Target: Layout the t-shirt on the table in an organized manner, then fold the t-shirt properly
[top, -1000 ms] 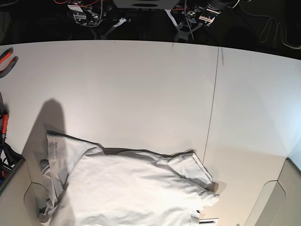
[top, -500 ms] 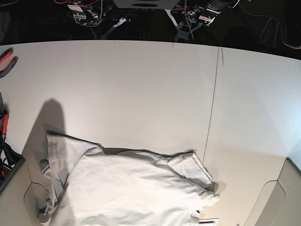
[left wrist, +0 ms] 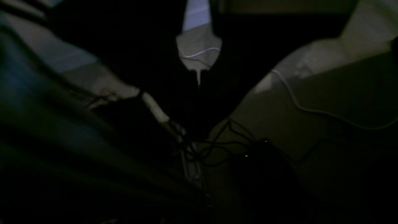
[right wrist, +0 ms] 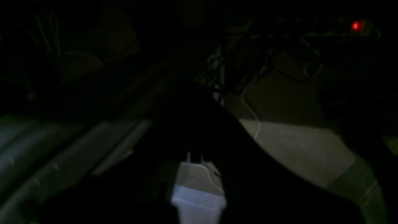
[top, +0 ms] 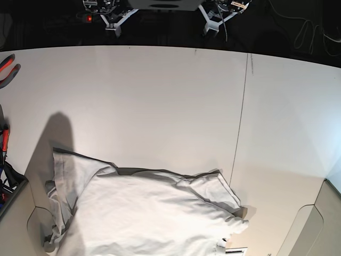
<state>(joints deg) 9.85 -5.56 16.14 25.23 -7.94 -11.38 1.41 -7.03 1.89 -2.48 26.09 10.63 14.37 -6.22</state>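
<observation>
One wrinkled t-shirt (top: 149, 213) lies crosswise along the table (top: 160, 106) near edge; both jaws clenched, empty.

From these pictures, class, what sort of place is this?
Probably a robotics lab workbench: a wide white table holding a wrinkled white t-shirt, robot arm hardware with loose cables behind the far edge, and red-handled pliers at the side.
</observation>
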